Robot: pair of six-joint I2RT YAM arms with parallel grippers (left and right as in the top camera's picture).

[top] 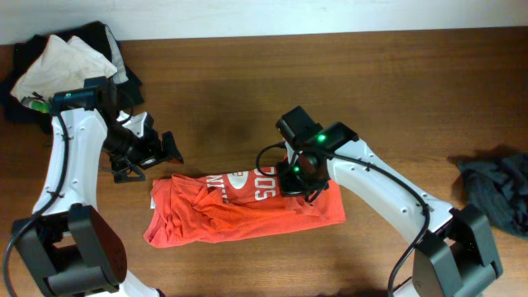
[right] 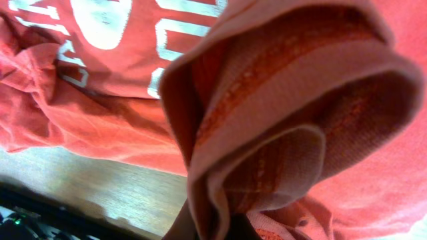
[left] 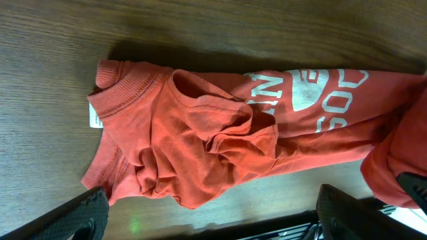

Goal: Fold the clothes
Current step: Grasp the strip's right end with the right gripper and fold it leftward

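Orange-red cloth fills the right wrist view: the right gripper pinches a thick fold of the orange-red T-shirt at its upper right edge, just beside the white lettering. The left gripper is spread wide and holds nothing, just off the shirt's upper left corner, near the ribbed collar. The shirt lies crumpled in a long band mid-table, with bare wood along its near and far edges. A charcoal garment sits well to the shirt's right, at the table's rim. A cream cloth lies on dark clothing well to the shirt's upper left.
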